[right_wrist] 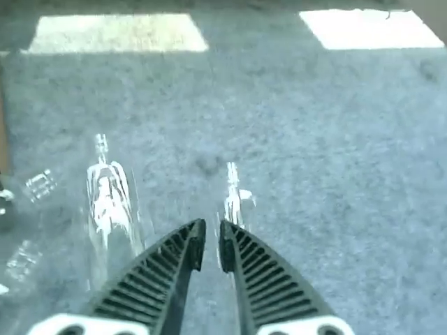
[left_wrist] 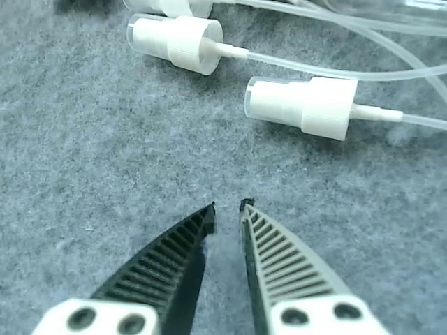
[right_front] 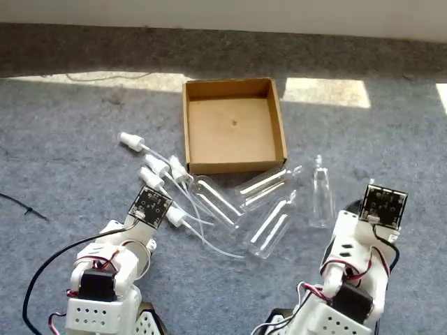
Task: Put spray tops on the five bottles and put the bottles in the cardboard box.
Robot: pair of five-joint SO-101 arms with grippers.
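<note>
Box (right_front: pixel 234 139) at 12: plain brown cardboard. Spray tops (right_front: pixel 157 167) at 9: white, w/ clear tubes. Bottles (right_front: pixel 269 227) at 6: clear, white glints. Carpet (right_front: pixel 63 160): grey-blue, flecked. Left arm (right_front: pixel 112 279) & right arm (right_front: pixel 356 265): white shells, red + black wires. Left gripper (left_wrist: pixel 227 206) & right gripper (right_wrist: pixel 211 225): dark, ribbed.

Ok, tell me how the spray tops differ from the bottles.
The spray tops are white and opaque; the bottles are clear. Each top trails a thin tube; the bottles are plain cylinders with narrow necks. The tops lie clustered left of the bottles in the high view. Both kinds lie loose on the carpet, outside the box, none joined yet.
</note>
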